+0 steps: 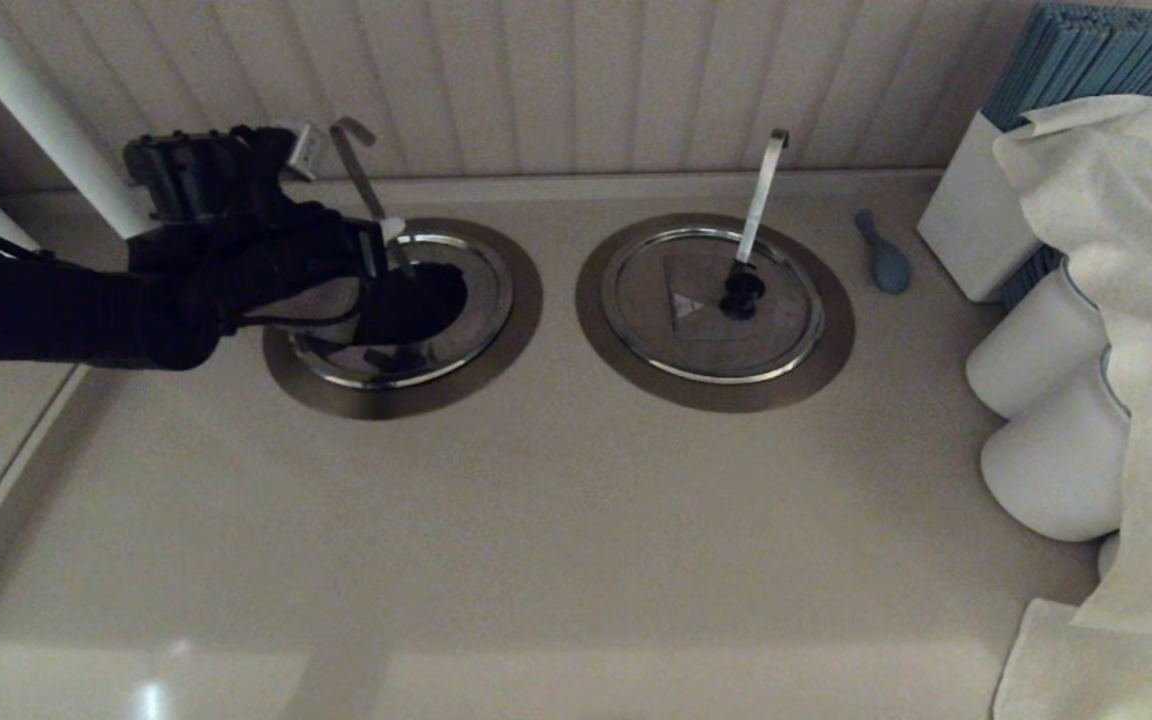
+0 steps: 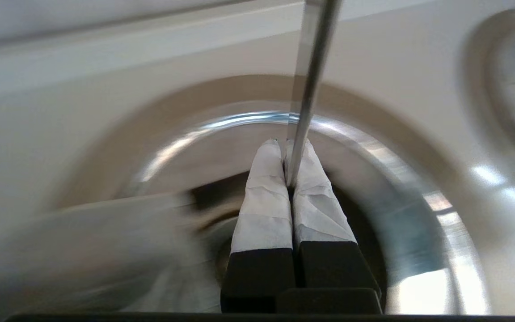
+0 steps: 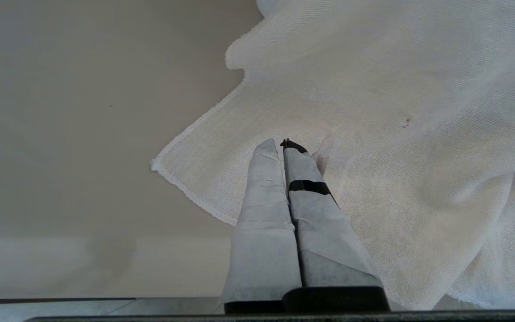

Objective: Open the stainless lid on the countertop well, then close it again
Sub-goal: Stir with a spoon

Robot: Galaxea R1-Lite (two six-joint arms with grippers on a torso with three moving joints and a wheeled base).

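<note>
Well, right under the left end effector (image 2: 284,145): the stainless lid (image 1: 481,300), sitting in the countertop well (image 1: 406,400). Fingers (image 2: 264,188) pressed tight together, wrapped in white tape, with just a thin rod seen between them. Gripped between the fingertips: the thin hooked rod (image 2: 306,89), going straight up. Below the fingers, a dark hole; next to them, a blurry grey sheet, maybe the lid's folding flap tipped up, but too blurry to be sure. Probably thin steel, so stiff and hard, not very heavy, and smooth and slippery. Best to hold it by the black knob, hidden under the arm right now, not by the flat slick top. Best to lift slowly and set down softly, or else a loud clang and maybe a bump on the rod. Round the well, a shiny rim and a wide dull brown ring, flat in the pale smooth surface (image 1: 576,520). Well off to the side of the left end effector: the twin lid (image 1: 786,320) with its pale flat handle (image 1: 761,200), closed. Far away, the right end effector (image 3: 284,147), closed too, parked over a soft white cloth (image 3: 396,89).
</note>
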